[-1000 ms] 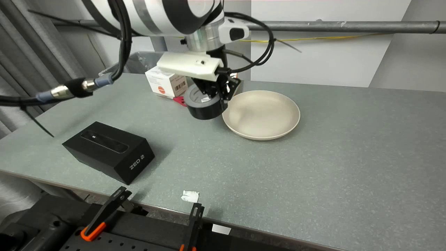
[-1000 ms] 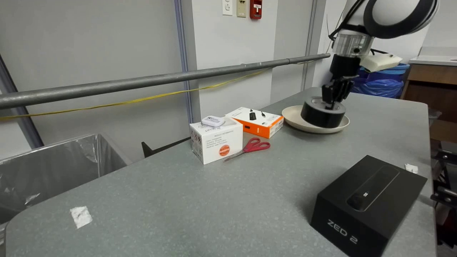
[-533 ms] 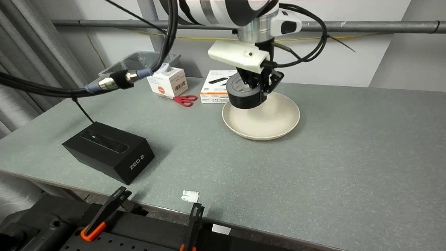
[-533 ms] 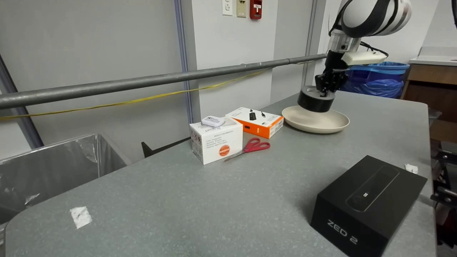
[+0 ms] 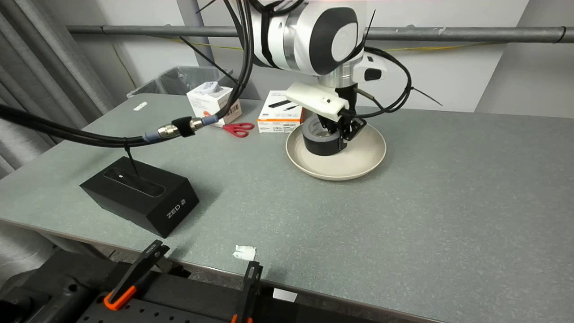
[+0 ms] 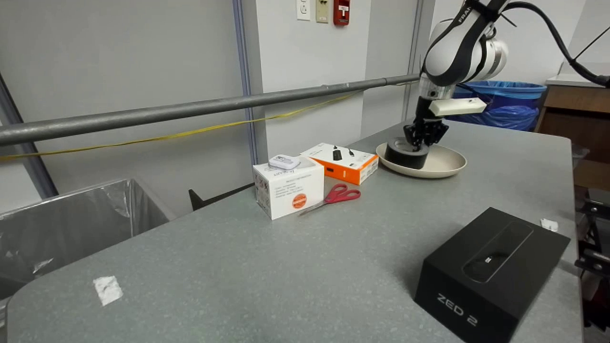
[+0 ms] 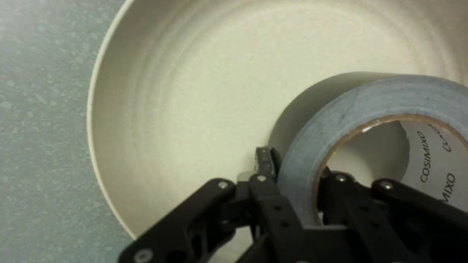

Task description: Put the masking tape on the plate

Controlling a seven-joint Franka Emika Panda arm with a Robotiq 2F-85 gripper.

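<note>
Wrist view: a grey ring-shaped roll of masking tape (image 7: 365, 106) is off-centre over the floor of a round cream-beige plate (image 7: 204, 91), hollow upward; whether its underside touches, I cannot tell. Its upper face is smooth grey, faintly streaked, bordered inside by a thin brown edge; the pale inner wall carries COSIMIXO in dark capitals, with further lettering partly cut off. The black gripper (image 7: 298, 179) with silvery screws is narrowed to the thickness of the ring's wall and has hold of it, one finger inside the hollow, one outside. The plate is matt and shallow, with faint concentric ridges below a thin raised lip. Under it lies a grey speckled tabletop (image 5: 403, 233). Just beside the plate, in both exterior views, is a flat white-and-orange cardboard box (image 6: 340, 163) printed with black gadgets; near it are red-handled scissors (image 6: 332, 196) with metal blades and a white cardboard carton (image 6: 289, 190) bearing a round orange label, its small print unreadable, a rounded white object (image 6: 284, 162) on top. Well apart from the plate stands a smooth black rectangular box (image 5: 139, 195), printed with the outline of a long device and lettered ZED 2.
</note>
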